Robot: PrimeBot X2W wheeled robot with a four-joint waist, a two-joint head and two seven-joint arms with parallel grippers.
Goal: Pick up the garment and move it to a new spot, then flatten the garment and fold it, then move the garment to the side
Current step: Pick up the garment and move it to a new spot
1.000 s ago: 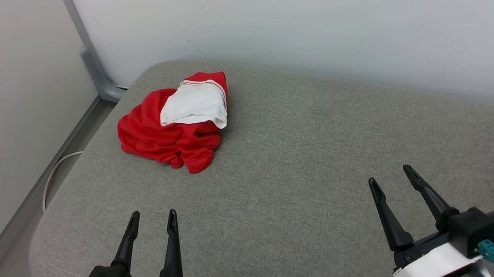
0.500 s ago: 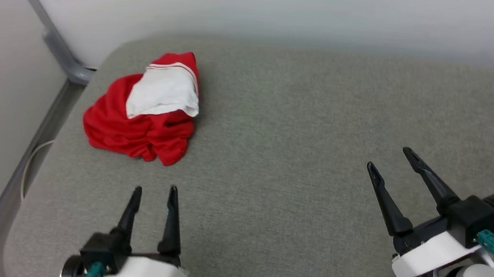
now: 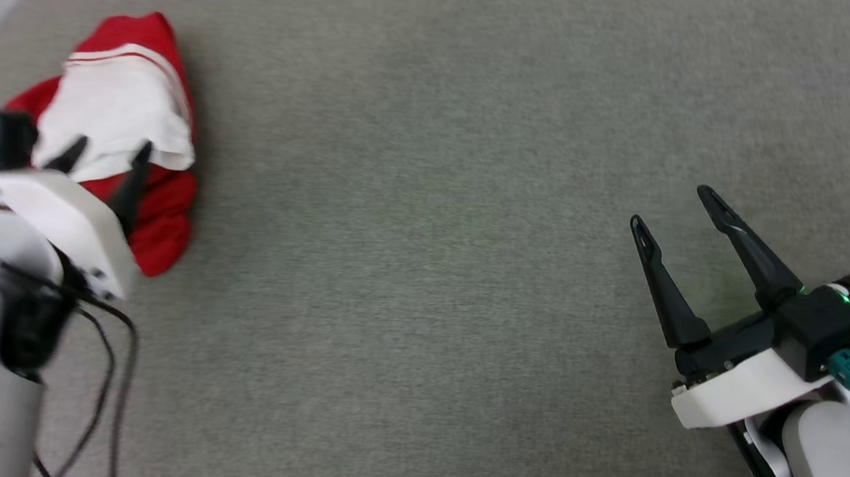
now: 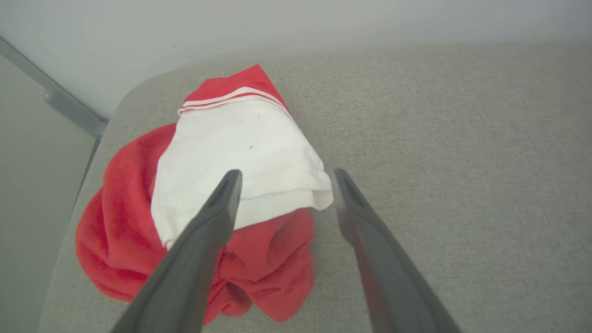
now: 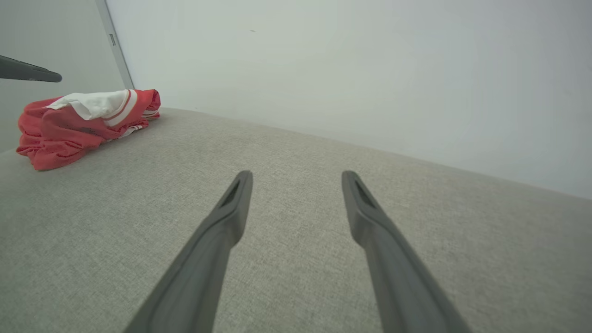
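A crumpled red jersey (image 4: 115,222) topped by a white sleeve lies on the grey fabric bench (image 3: 428,270), its front buried in folds. It sits just beneath the left gripper (image 4: 285,173), whose jaws are spread and empty. In the head view that arm hides its near edge. The right gripper (image 3: 670,207), jaws also spread, is well apart.
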